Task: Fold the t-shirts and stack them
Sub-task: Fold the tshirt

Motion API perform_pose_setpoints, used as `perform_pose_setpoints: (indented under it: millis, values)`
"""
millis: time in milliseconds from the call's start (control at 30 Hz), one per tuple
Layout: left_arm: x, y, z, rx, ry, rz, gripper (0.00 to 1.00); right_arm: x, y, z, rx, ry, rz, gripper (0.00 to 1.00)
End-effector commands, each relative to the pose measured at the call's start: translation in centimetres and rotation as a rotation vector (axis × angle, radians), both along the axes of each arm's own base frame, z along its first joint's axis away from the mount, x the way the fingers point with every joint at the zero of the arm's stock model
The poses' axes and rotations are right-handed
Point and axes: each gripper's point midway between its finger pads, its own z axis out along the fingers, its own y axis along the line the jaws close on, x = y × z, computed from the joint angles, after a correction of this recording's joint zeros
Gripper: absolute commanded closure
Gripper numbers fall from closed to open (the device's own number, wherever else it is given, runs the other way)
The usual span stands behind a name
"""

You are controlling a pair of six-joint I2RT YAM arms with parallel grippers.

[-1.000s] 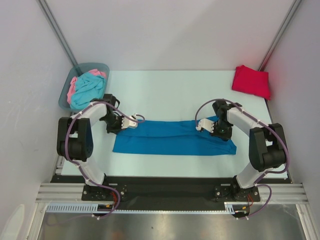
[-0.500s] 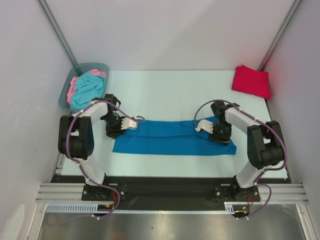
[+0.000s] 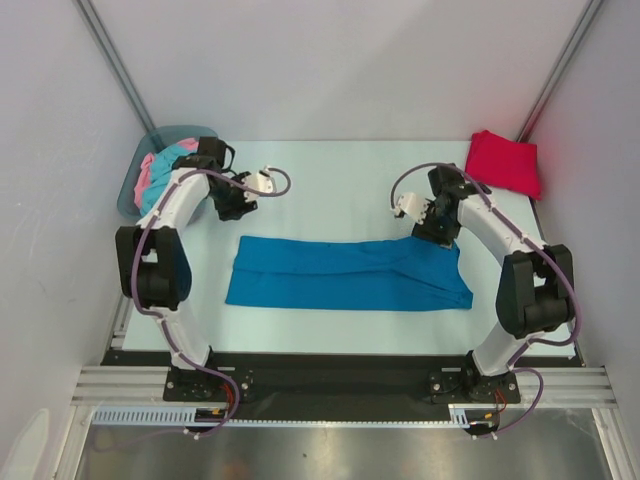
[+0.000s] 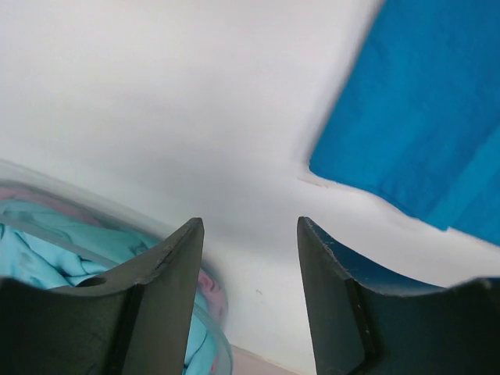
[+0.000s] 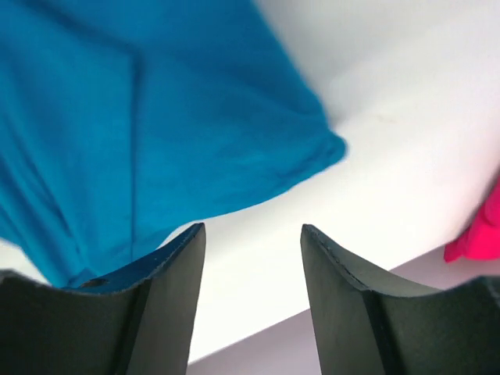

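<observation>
A deep blue t-shirt point(image 3: 350, 272) lies flat on the table as a long folded strip. A red t-shirt point(image 3: 503, 162) sits folded at the back right corner. Turquoise and pink t-shirts point(image 3: 168, 175) are bunched in the bin. My left gripper point(image 3: 238, 207) hovers behind the strip's left end, open and empty. The left wrist view shows its jaws point(image 4: 250, 234) apart over bare table, the blue shirt point(image 4: 422, 117) to the right. My right gripper point(image 3: 432, 228) is behind the strip's right end, also open point(image 5: 254, 234), with the blue shirt's corner point(image 5: 156, 109) just beyond it.
A grey-blue plastic bin point(image 3: 135, 185) stands at the back left, its rim also in the left wrist view point(image 4: 211, 344). The red shirt's edge point(image 5: 480, 230) shows in the right wrist view. White walls close in the table on three sides.
Both grippers were shut at the blue shirt's two ends; they have opened, let go and pulled back toward the rear of the table. The shirt stays flat.
</observation>
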Motion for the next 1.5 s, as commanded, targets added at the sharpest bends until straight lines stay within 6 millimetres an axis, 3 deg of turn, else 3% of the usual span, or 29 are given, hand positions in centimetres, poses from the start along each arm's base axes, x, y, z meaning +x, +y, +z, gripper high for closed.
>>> perform_pose_setpoints:
  millis: [0, 67, 200, 467, 533, 767, 833, 1033, 1167, 1467]
  values:
    - [0.5, -2.2, -1.2, -0.118, 0.035, 0.082, 0.43, 3.8, 0.3, 1.9, 0.079, -0.136, -0.128, 0.43]
    - [1.0, -2.5, -2.3, -0.091, 0.016, 0.089, 0.43, 5.2, 0.6, 1.4, 0.116, -0.143, -0.163, 0.44]
    - [0.1, -3.1, -5.0, -0.081, 0.057, 0.102, 0.45, 6.1, 0.9, 0.8, 0.120, -0.132, -0.168, 0.51]
    - [-0.4, -4.9, -6.0, -0.098, 0.079, 0.098, 0.48, 8.2, 2.6, 0.2, 0.124, -0.143, -0.144, 0.59]
    - [-1.0, -5.1, -6.4, -0.096, 0.097, 0.094, 0.55, 8.3, 2.8, 0.4, 0.127, -0.139, -0.138, 0.64]
    - [-3.4, -5.2, -7.9, -0.049, 0.150, 0.055, 0.59, 8.2, 3.2, 0.0, 0.118, -0.136, -0.125, 0.66]
    - [-3.5, -5.0, -8.2, -0.034, 0.155, 0.052, 0.59, 7.9, 3.1, -0.4, 0.110, -0.114, -0.116, 0.65]
    - [-3.1, -4.7, -8.4, -0.012, 0.147, 0.045, 0.56, 6.1, 2.3, -3.3, 0.071, 0.011, -0.114, 0.48]
    - [-2.5, -4.4, -8.1, 0.009, 0.130, 0.042, 0.56, 6.6, 1.7, -3.8, 0.072, 0.005, -0.127, 0.42]
    - [-2.0, -4.0, -8.0, 0.035, 0.119, 0.032, 0.56, 8.1, -1.1, -4.8, 0.044, -0.024, -0.171, 0.41]
